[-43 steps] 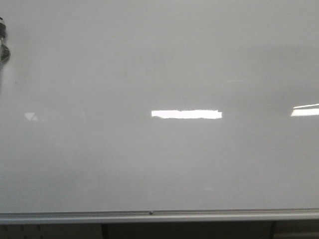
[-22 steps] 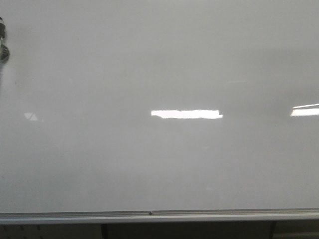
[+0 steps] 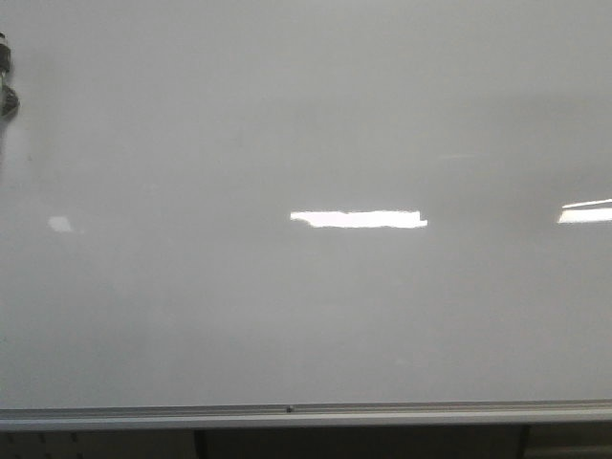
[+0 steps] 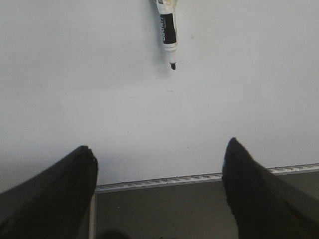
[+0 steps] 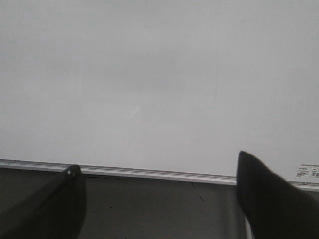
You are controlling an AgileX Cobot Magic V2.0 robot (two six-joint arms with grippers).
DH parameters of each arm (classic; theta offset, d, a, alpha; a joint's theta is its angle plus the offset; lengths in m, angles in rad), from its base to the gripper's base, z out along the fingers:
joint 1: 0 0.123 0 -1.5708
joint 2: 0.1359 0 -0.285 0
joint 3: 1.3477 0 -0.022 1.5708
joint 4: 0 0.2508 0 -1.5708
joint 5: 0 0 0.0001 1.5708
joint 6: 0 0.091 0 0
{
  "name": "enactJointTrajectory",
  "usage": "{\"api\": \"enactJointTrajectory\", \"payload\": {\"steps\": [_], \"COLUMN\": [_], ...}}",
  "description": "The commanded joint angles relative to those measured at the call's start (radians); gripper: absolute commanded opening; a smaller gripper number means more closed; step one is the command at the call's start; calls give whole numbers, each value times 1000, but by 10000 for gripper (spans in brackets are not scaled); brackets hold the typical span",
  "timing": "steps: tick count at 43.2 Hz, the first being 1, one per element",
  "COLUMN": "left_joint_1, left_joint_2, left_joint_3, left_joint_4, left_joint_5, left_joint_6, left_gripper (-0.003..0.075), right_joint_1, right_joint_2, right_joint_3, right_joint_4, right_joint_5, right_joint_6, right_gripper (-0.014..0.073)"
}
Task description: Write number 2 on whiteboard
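The whiteboard (image 3: 306,124) is a glossy white-grey sheet that fills nearly the whole front view. The number 2 is out of view in every frame. In the left wrist view a black-and-white marker (image 4: 168,27) lies on the whiteboard (image 4: 99,94), uncapped, with its black tip toward my fingers. My left gripper (image 4: 158,147) is open and empty, well short of the marker, near the board's edge. My right gripper (image 5: 158,162) is also open and empty, over the edge of the bare whiteboard (image 5: 149,74). Neither gripper shows in the front view.
A thin silver rail (image 3: 306,414) runs along the board's near edge, with a dark surface beyond it (image 4: 159,209). Bright light reflections (image 3: 359,219) sit on the board. A small dark object (image 3: 6,86) pokes in at the front view's left edge.
Only the faint reflection at the board's left has changed shape slightly. Nothing else has visibly moved.
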Motion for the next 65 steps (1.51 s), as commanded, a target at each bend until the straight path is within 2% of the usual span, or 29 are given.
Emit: {"api": "enactJointTrajectory", "payload": {"steps": [1, 28, 50, 55, 65], "left_joint_1": [2, 22, 22, 22, 22], "left_joint_2": [56, 470, 639, 651, 670], "left_joint_3": [-64, -306, -338, -338, -338], "left_joint_4": [-13, -71, -78, -78, -78], "left_joint_5": [-91, -248, -410, -421, -436], "left_joint_6": [-20, -24, -24, -24, -24], "left_gripper": [514, 514, 511, 447, 244], "right_joint_1": [-7, -7, -7, -7, -7], "right_joint_2": [7, 7, 7, 7, 7], "right_joint_3": [-30, -30, -30, -30, -30], "right_joint_4": [-8, -8, -8, -8, -8], "right_joint_5": [-59, -62, -63, -63, -63], "right_joint_6": [-11, -11, -11, -11, -11], "right_gripper": [633, 633, 633, 633, 633]}}
